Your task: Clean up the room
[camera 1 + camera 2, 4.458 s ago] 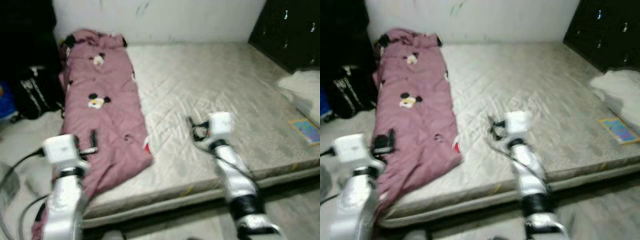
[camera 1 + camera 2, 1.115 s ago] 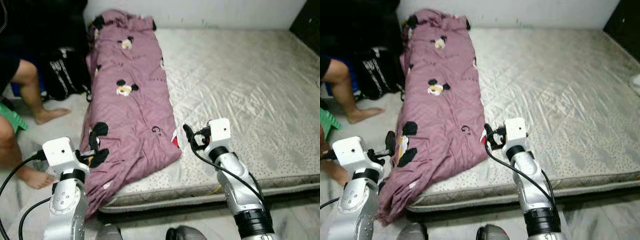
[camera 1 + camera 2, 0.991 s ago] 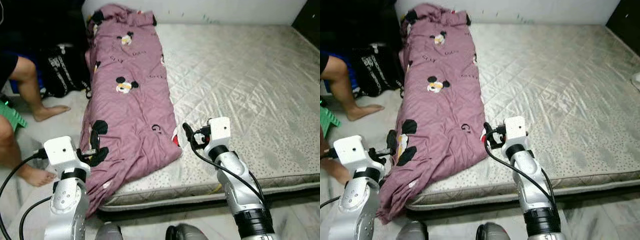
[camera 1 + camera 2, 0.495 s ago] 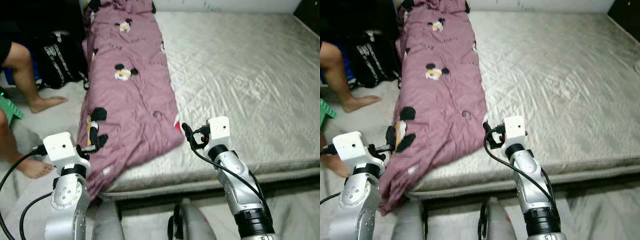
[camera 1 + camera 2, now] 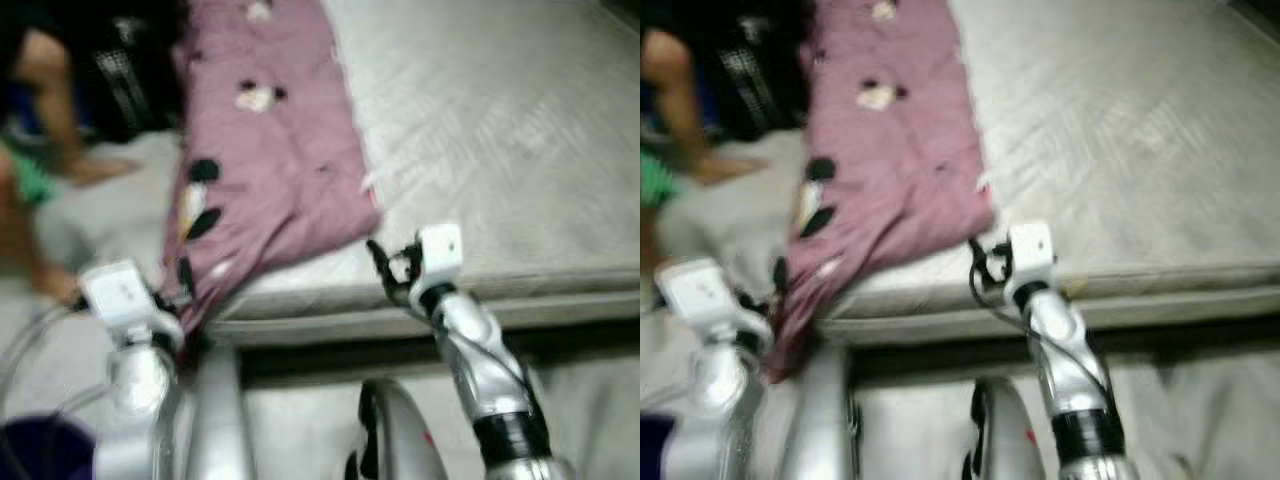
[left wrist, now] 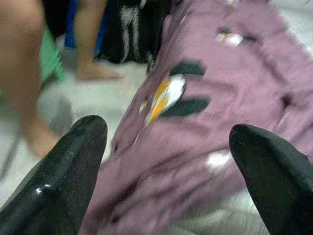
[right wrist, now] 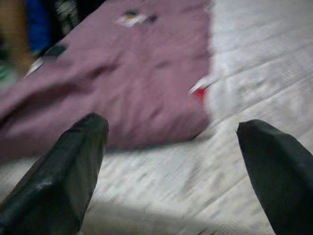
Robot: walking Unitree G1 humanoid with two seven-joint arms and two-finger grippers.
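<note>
Everything's smeared with motion blur, so the cartoon prints on the mauve blanket (image 5: pixel 275 170) are just dark and pale blobs. The blanket's top end runs off the picture, and so does the far side of the mattress (image 5: pixel 500 130). The person (image 6: pixel 29 73) beside the bed is cut off too, just bare legs and a foot. The black bag (image 5: pixel 125 80) behind them is too dark and fuzzy to read.

Low bed with a bare grey quilted mattress (image 5: pixel 520 130), mauve cartoon-print blanket (image 5: pixel 270 150) lying lengthwise along its left side, near end spilling over the mattress edge toward the pale floor (image 5: pixel 110 210), black bag (image 5: pixel 130 80) on the floor beside the bed, views blurred
</note>
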